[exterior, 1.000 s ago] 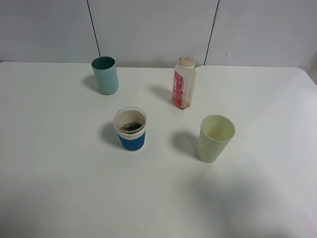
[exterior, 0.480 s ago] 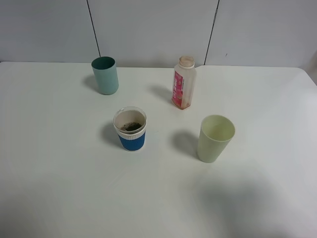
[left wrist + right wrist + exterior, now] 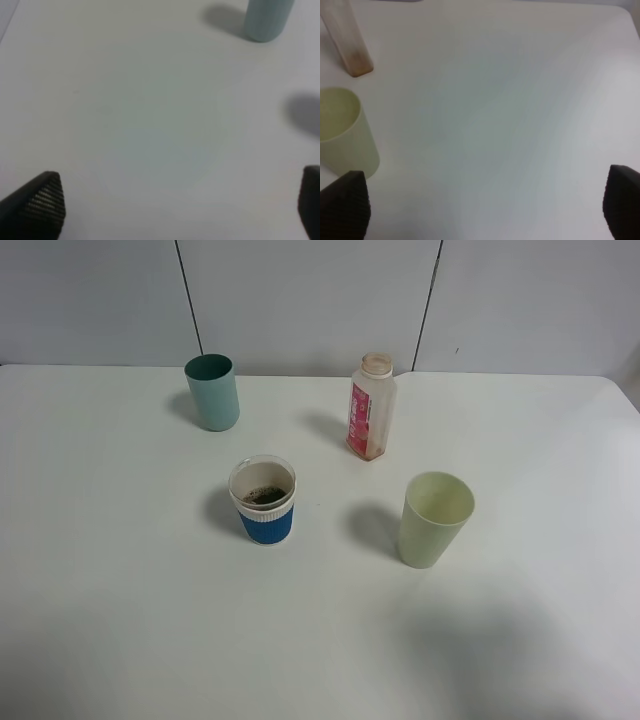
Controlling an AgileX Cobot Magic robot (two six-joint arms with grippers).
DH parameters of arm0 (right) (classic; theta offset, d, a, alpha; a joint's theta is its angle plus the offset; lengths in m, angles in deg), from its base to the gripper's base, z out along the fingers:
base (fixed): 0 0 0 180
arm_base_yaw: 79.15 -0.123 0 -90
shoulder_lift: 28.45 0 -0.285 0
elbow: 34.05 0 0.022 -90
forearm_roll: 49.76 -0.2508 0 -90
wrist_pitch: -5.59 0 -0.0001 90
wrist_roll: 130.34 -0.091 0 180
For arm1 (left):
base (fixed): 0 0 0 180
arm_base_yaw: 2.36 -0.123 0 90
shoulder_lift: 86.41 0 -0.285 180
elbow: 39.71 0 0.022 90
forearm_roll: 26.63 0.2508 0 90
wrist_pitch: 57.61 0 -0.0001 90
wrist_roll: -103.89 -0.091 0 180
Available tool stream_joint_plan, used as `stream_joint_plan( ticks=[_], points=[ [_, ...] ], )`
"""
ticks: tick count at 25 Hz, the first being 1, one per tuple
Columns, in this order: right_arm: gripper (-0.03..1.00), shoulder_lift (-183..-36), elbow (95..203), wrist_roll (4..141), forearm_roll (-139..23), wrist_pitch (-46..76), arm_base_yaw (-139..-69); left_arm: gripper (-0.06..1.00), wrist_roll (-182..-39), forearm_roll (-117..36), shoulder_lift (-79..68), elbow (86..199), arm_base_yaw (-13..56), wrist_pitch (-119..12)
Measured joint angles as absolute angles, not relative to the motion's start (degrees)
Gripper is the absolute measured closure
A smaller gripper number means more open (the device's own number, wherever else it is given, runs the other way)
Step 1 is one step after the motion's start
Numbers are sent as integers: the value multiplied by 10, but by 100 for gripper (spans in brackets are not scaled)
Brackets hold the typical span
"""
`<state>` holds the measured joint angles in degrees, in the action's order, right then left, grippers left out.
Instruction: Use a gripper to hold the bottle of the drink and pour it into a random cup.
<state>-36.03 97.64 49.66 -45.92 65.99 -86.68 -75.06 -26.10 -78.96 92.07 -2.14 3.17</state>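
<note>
Bottle (image 3: 371, 407) upright on the white table (image 3: 520, 640), uncapped, only a brown trace at its base; nothing holds it. Cup (image 3: 262, 500) with blue sleeve stands nearer the camera and left of the bottle, dark drink (image 3: 264, 496) already inside. Pale green cup (image 3: 435, 519) is near the bottle, to its front right; teal tumbler (image 3: 213, 392) is well off to its left. Pour looks done and the bottle set back; probably only retreat remains. Right gripper (image 3: 480, 210) wide open, empty, above bare table. Left gripper (image 3: 175, 205) likewise spread, touching nothing.
</note>
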Motion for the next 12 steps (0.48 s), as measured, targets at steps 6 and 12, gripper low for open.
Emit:
stream_joint_plan(
  ticks=[6,12],
  points=[
    [5,-360,976,497,-459,660,-856,2,-751,-261,-790,921,-21,32],
    [5,-360,976,497,-459,660,-778,2,-751,-261,-790,921,-21,32]
  ],
)
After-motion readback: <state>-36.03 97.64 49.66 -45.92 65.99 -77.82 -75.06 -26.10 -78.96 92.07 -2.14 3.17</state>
